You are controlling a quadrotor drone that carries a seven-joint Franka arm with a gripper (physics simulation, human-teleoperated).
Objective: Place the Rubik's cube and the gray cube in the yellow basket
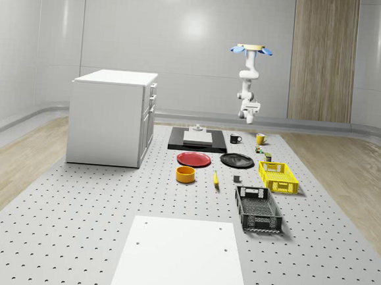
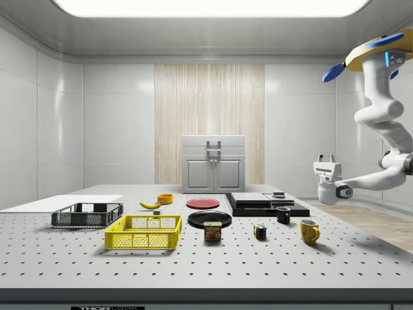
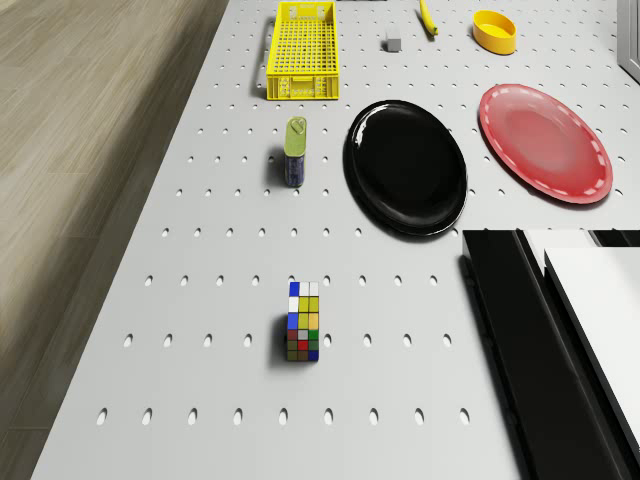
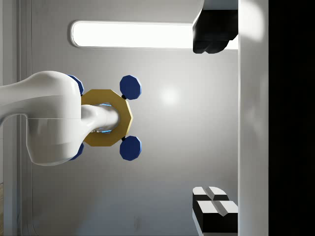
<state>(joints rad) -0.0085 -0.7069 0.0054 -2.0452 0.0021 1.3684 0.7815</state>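
Observation:
The Rubik's cube (image 3: 303,322) (image 2: 260,232) stands on the perforated table, ahead of the hovering drone (image 2: 373,55) (image 1: 254,50). A small gray cube (image 3: 392,44) (image 1: 236,179) lies beside the yellow basket (image 3: 301,50) (image 2: 145,232) (image 1: 277,176), which holds nothing. My gripper (image 2: 326,158) (image 4: 215,120) hangs high above the table's far end on the bent arm. It points upward at the drone's underside and is open, with nothing between its fingers (image 4: 214,209).
A green can (image 3: 295,152) stands between the Rubik's cube and the yellow basket. Nearby are a black plate (image 3: 405,166), red plate (image 3: 544,140), orange bowl (image 3: 494,30), banana (image 3: 428,18), two mugs (image 2: 309,230), black basket (image 1: 258,209), black slab (image 1: 197,143) and white cabinet (image 1: 113,116).

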